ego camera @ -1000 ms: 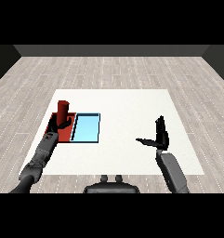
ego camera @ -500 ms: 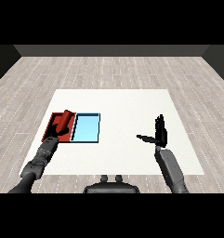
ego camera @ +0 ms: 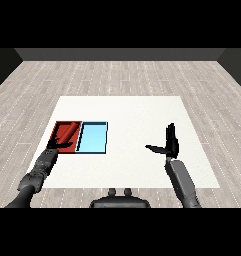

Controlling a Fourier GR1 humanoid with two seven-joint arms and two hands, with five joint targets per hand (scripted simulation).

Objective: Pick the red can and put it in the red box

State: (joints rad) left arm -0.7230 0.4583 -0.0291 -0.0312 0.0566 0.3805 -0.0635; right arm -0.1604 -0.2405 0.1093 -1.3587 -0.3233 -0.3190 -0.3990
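Note:
The red can [ego camera: 68, 131] lies on its side inside the red tray [ego camera: 58, 128] at the left of the white table. My left hand [ego camera: 57, 143] rests at the tray's near edge, just below the can, with its fingers relaxed and nothing in them. Whether it still touches the can I cannot tell. My right hand [ego camera: 170, 144] is raised over the right half of the table, fingers straight up and thumb pointing left, holding nothing.
The light blue tray [ego camera: 92, 138] lies directly right of the red tray, sharing a wall with it. The white table [ego camera: 132, 115] stretches between the trays and my right hand. Grey plank floor surrounds the table.
The can, upright in my left hand a second ago, has tipped over and now lies in the red tray. My left hand has let go and drawn back toward me.

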